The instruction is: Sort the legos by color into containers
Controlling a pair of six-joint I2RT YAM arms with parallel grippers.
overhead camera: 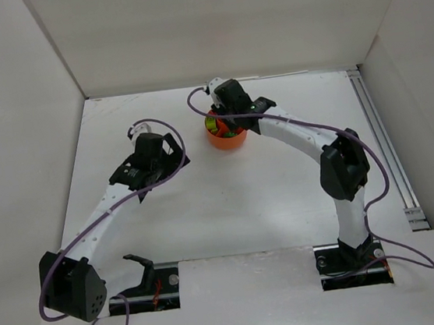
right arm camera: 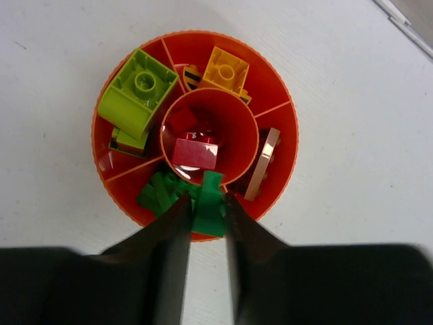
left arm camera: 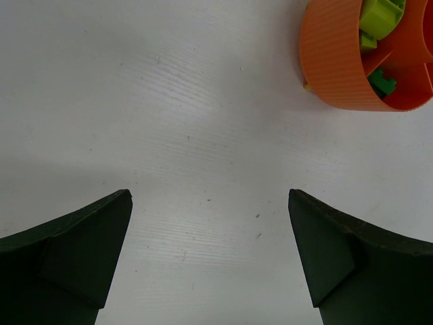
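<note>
The white bench point(overhead camera: 207, 211) carries a round orange plastic dish with dividing walls point(right arm camera: 274, 88), set where both arms can reach it. The left arm point(overhead camera: 118, 193) hangs aside over bare bench near the dish, its jaws spread wide and holding nothing, probably to keep out of the way. The right arm point(overhead camera: 292, 134) hangs over the dish, its jaws starting to open around 1 dark green brick point(right arm camera: 208, 203). That brick hangs at the near compartment, where another green brick point(right arm camera: 159, 193) lies, so colours match. A lime brick point(right arm camera: 135, 95), a yellow brick point(right arm camera: 226, 70) and a red brick point(right arm camera: 195, 152) occupy separate sections, the red one inside the central ring.
</note>
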